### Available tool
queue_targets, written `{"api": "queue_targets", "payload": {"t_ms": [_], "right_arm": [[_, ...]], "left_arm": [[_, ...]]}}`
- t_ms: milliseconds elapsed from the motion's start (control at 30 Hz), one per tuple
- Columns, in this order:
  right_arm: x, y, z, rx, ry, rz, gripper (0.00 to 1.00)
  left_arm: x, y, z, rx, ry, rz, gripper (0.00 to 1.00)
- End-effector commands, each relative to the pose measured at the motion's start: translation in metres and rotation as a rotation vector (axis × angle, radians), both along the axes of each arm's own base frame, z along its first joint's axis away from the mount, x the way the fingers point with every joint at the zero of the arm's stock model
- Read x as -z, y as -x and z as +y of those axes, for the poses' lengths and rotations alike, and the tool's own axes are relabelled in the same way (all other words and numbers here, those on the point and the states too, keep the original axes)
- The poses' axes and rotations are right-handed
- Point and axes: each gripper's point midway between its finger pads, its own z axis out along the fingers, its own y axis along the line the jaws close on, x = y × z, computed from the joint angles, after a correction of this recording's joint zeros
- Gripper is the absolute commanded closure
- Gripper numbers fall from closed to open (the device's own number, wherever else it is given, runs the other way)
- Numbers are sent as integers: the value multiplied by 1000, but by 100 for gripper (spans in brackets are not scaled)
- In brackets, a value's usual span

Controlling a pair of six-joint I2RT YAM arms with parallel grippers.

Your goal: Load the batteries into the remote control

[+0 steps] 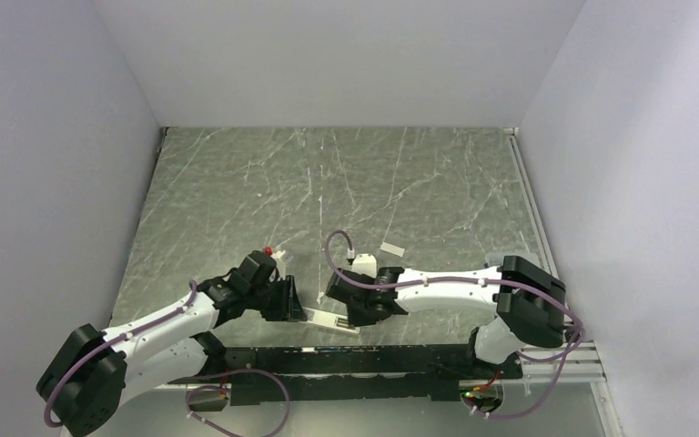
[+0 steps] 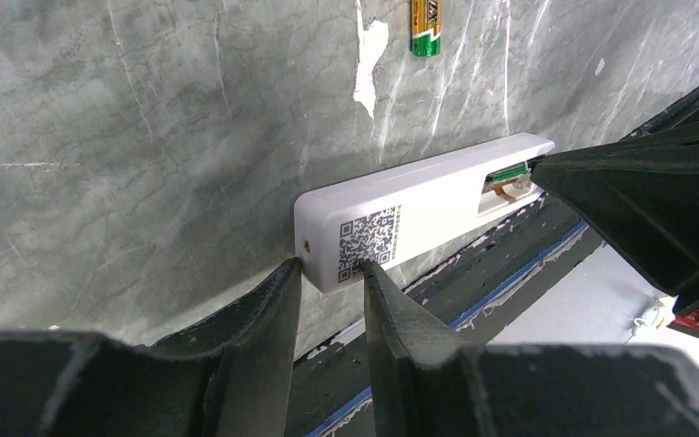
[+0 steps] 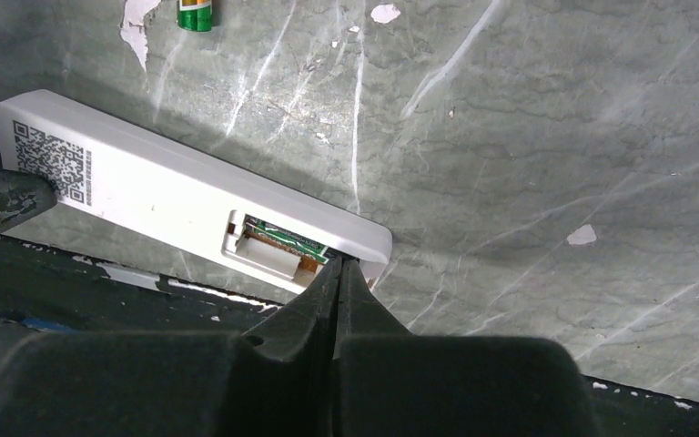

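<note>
Left arm (image 1: pixel 155 330) jaws clamped slightly apart, right arm (image 1: pixel 446 284) jaws pressed fully together.

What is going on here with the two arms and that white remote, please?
The left gripper clamps the QR-code end of the remote control. The right gripper, shut, has its tips at the open battery recess, where no battery shows. One battery lies on the table beyond.
</note>
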Motion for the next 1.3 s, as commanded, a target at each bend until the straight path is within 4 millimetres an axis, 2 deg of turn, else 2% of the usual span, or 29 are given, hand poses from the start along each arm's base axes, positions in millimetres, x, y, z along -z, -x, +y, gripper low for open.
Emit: {"api": "queue_targets", "payload": {"t_ms": [0, 233, 633, 967, 1267], "right_arm": [[23, 3, 7, -30, 18, 28, 100], [25, 10, 15, -96, 33, 78, 100], [8, -6, 13, -115, 143, 24, 100], [26, -2, 19, -134, 180, 71, 100], [34, -4, 19, -138, 217, 81, 100]], "left_arm": [[-10, 2, -14, 33, 77, -9, 63], [-9, 1, -14, 36, 72, -17, 64], [-13, -2, -7, 28, 33, -41, 64], [-19, -2, -7, 36, 39, -57, 62], [-22, -2, -3, 32, 28, -68, 59]]}}
